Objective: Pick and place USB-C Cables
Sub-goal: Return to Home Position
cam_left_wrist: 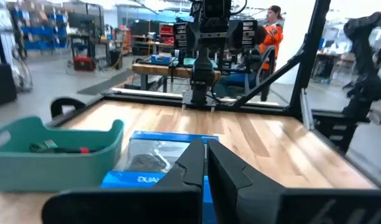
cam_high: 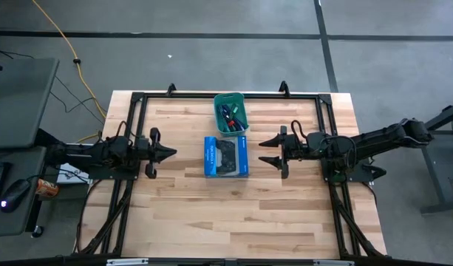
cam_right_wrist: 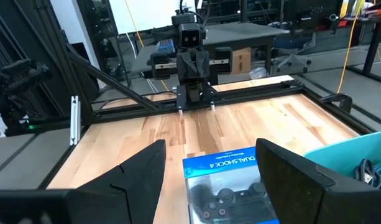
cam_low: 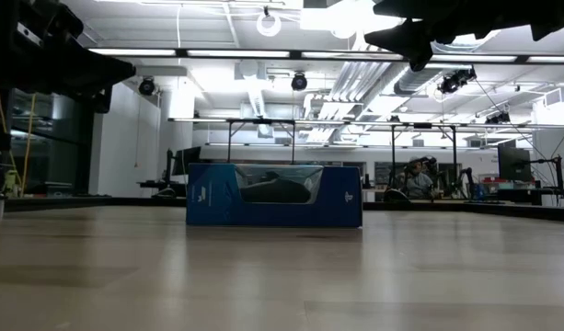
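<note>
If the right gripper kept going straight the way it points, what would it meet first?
Likely the blue controller box, straight ahead of the open right gripper; it may ride high enough to pass over.

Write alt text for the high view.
From above: a teal bin holding cable bundles sits on a wooden table, a blue box beside it. The left gripper, fingers shut, and the right gripper, fingers open, flank the box.

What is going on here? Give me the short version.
Nothing is being handled right now. The USB-C cables lie in the teal bin, next to the blue game controller box. The left gripper, shut, and the right gripper, open, hover empty on either side of the box.
</note>
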Robot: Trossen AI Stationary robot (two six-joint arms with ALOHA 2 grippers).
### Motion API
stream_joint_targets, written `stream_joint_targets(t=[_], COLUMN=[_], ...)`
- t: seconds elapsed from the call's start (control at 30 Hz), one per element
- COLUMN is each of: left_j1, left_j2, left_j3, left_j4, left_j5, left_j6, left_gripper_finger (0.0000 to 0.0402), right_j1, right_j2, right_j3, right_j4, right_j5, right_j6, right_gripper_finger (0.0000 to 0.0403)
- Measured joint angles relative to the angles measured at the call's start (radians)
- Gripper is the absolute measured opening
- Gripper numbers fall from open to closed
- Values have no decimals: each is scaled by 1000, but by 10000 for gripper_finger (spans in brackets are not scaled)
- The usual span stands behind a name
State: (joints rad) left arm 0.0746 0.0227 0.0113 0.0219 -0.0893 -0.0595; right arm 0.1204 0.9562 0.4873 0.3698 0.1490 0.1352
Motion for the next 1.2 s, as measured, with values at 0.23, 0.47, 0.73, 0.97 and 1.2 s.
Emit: stream_joint_targets(t=[0.23,0.47,0.73,0.97,1.2], left_j1=[-4,-4,-4,-4,-4], left_j2=[0,0,0,0,0], left_j3=[0,0,0,0,0], left_j4=[0,0,0,0,0], left_j5=[3,3,0,0,0], left_j6=[-84,-86,-86,-87,-86], left_gripper_finger=[1,3,3,3,3], right_j1=[-3,-3,-3,-4,-4], right_j2=[-2,-56,-150,-290,-547], right_j3=[0,0,0,-64,-239], right_j4=[-1,-24,-152,-253,-222], right_j5=[0,10,89,129,140], right_j6=[-20,-40,-87,-67,-38], right_gripper_finger=[233,145,23,6,1])
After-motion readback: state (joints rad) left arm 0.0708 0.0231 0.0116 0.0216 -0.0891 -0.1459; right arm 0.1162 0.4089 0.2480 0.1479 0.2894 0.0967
